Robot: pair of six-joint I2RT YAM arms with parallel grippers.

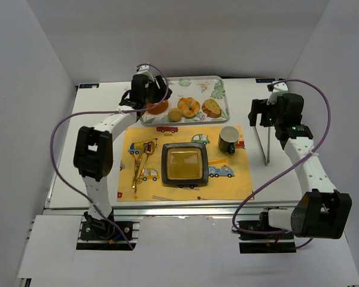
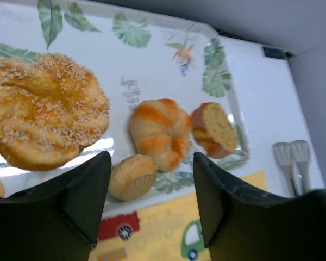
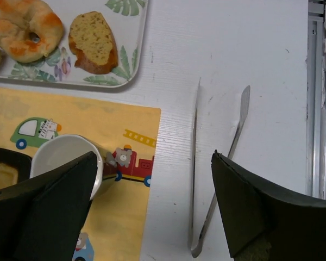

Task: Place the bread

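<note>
Overhead, seeded bread (image 1: 158, 108) half hidden, plain from wrist, left fingers (image 2: 84, 198), right fingers (image 3: 43, 206) spread.

This is a robot test cell in a lab, not a real kitchen. Plain white walls (image 1: 42, 54) close the white table (image 1: 96, 119) on three sides. A metal rail (image 1: 167, 206) runs along its near edge, where the left arm (image 1: 102, 137) and the right arm (image 1: 305, 161) stand, each with a purple cable (image 1: 57, 155). The meal setting looks staged: a children's placemat (image 1: 227, 185) with cars, a tray (image 1: 218, 89) of bread (image 1: 191, 106), a mug (image 1: 229, 139) and a plate (image 1: 184, 165).
</note>
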